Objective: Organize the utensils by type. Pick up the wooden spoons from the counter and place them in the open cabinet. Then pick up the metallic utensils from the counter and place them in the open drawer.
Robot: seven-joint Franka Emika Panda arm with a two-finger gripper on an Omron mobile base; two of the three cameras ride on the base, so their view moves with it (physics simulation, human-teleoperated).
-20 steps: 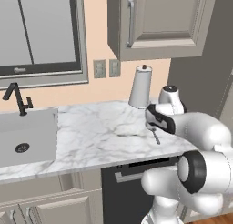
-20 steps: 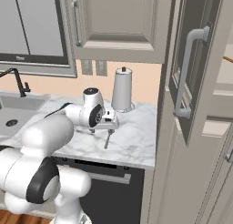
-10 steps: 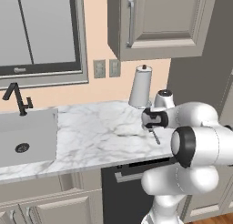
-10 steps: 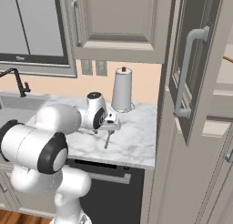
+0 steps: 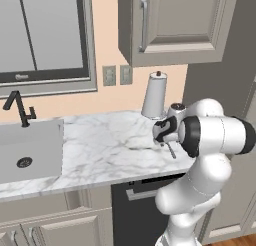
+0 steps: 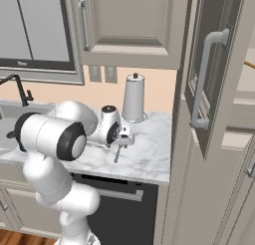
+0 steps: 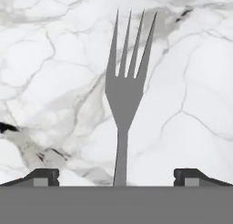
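Note:
A grey-silver fork (image 7: 124,89) lies flat on the white marble counter (image 7: 50,59), tines pointing away from the hand. Its handle runs down between my two fingertips (image 7: 45,176), which stand wide apart and do not touch it. My gripper (image 7: 117,177) is open and hangs low over the fork's handle end. From the base, the gripper (image 5: 163,133) (image 6: 123,137) hovers just over the fork (image 5: 171,151) (image 6: 118,153) near the counter's front. The cabinet door (image 6: 201,74) stands open on the right, and a thin orange-brown wooden spoon tip (image 6: 248,64) shows behind it. I cannot pick out the drawer.
A tall pale paper towel roll on a holder with a dark knob (image 5: 154,94) (image 6: 133,96) stands against the wall just behind the gripper. A sink (image 5: 30,150) with a black faucet (image 5: 20,109) sits at the left. A dark dishwasher front (image 5: 145,205) is below the counter.
The arm's upper links have swung round and the hand has shifted slightly left over the fork. The jaws have stayed open, and the fork has not moved.

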